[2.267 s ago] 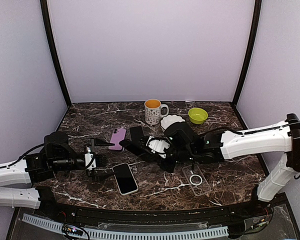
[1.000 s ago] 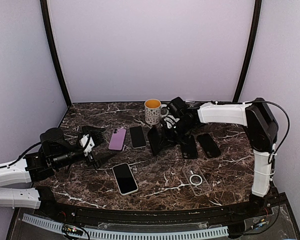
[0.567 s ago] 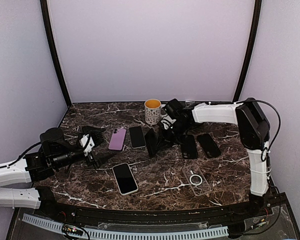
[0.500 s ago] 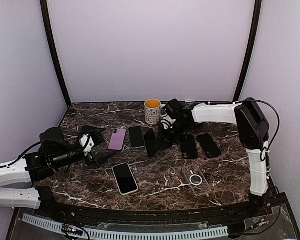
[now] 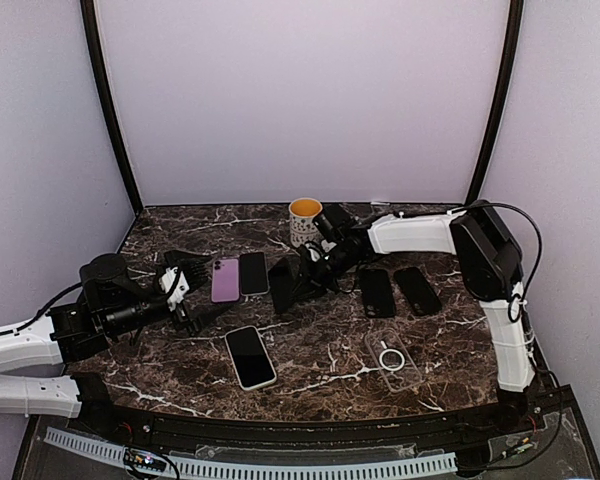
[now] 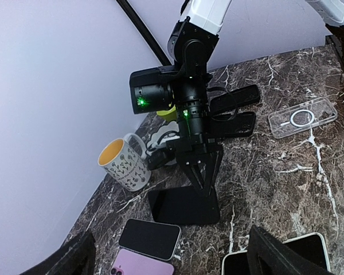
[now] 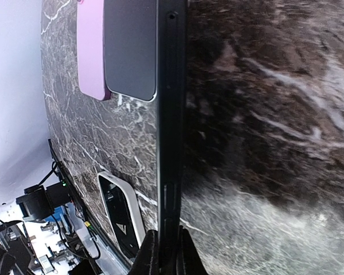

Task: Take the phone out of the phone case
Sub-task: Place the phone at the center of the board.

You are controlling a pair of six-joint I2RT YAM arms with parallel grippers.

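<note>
My right gripper (image 5: 298,278) is shut on a black cased phone (image 5: 282,287) and holds it standing on edge on the marble table (image 5: 320,340), left of centre. In the right wrist view the phone (image 7: 171,114) shows edge-on, running up from my shut gripper (image 7: 166,243). In the left wrist view it (image 6: 183,206) faces the camera below the right gripper (image 6: 199,175). My left gripper (image 5: 194,292) is wide open and empty, left of the phones; its fingers (image 6: 74,258) frame the bottom corners of that view.
A purple phone (image 5: 225,280) and a white-edged dark phone (image 5: 253,272) lie just left of the held phone. A white-cased phone (image 5: 250,357) lies near the front. Two black phones (image 5: 377,292) and a clear case (image 5: 388,350) lie right. A mug (image 5: 303,220) stands behind.
My right gripper has moved left with the black phone. The purple and white-edged phones have shifted left with it. The left arm has moved a little.
</note>
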